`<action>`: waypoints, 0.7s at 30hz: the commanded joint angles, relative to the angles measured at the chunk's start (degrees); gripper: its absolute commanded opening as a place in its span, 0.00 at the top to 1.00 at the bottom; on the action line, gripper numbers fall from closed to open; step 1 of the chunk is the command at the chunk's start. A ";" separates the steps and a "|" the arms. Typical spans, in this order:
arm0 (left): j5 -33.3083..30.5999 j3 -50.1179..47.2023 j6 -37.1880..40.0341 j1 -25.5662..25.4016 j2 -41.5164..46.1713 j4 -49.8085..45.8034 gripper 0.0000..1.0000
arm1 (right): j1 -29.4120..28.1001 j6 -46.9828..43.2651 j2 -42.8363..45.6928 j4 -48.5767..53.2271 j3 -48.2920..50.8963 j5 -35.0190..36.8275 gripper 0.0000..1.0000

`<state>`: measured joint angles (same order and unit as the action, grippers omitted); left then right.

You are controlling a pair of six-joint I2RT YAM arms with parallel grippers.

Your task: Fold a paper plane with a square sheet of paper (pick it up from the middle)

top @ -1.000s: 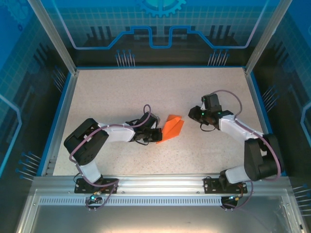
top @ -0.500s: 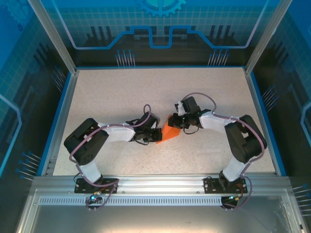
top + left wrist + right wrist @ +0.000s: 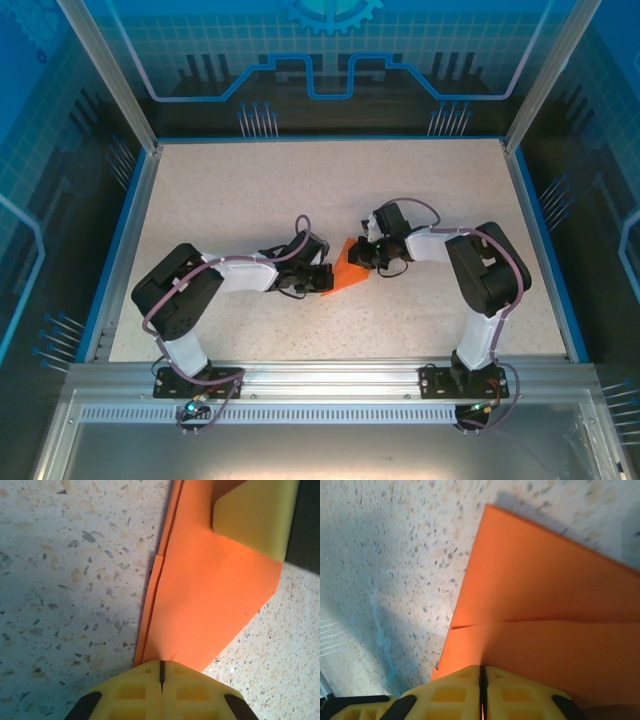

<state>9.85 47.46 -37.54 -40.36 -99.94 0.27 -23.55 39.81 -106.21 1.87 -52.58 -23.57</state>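
- The paper plane (image 3: 347,272) is bright orange and folded into a small wedge. It is broader at its far end and narrows toward its near-left end.
- In the left wrist view, the paper plane (image 3: 210,590) shows stacked layers along one long straight edge, with a small step partway along. Its opposite edge slants.
- In the right wrist view, the paper plane (image 3: 550,620) has a sharp corner. A seam crosses it where two flaps meet.
- I cannot tell whether the paper plane lies flat or is raised slightly.
- The speckled table (image 3: 250,190) is bare on the far and near sides of the paper plane, so there is open room there.
- The blue rim (image 3: 120,250) is well apart from the paper plane on every side.
- The left arm (image 3: 240,272) reaches to the paper plane from its left, and the right arm (image 3: 440,245) from its right. Those two sides are crowded.
- The left jaws are closed tight at the paper plane's near-left end. Their yellow pads (image 3: 135,690) meet in a thin line where the orange paper enters, gripping it.
- The right jaws are pressed together on the paper plane's far-right part, and the paper runs in between their yellow pads (image 3: 450,695).
- One right pad (image 3: 255,515) also lies over the orange surface in the left wrist view.
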 commanded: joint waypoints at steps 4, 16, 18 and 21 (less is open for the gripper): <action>-0.64 -2.52 0.51 -0.17 -0.59 -8.22 1.00 | 6.72 -0.84 -3.93 -1.15 -1.38 6.20 0.90; -0.62 -3.17 0.32 -0.16 -0.53 -7.97 1.00 | 11.49 -0.04 -4.92 -2.07 -4.29 6.87 0.89; -0.64 -2.95 0.51 -0.16 -0.03 -8.15 1.00 | 11.42 -0.38 -5.17 -1.73 -4.85 6.44 0.89; -0.79 -2.39 0.84 -0.22 1.12 -9.02 1.00 | 11.38 -1.52 -5.23 -1.09 -5.32 5.81 0.89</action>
<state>9.82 47.03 -37.52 -40.36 -99.63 0.45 -12.80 40.05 -109.65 -0.91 -57.01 -20.58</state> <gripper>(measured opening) 0.066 0.109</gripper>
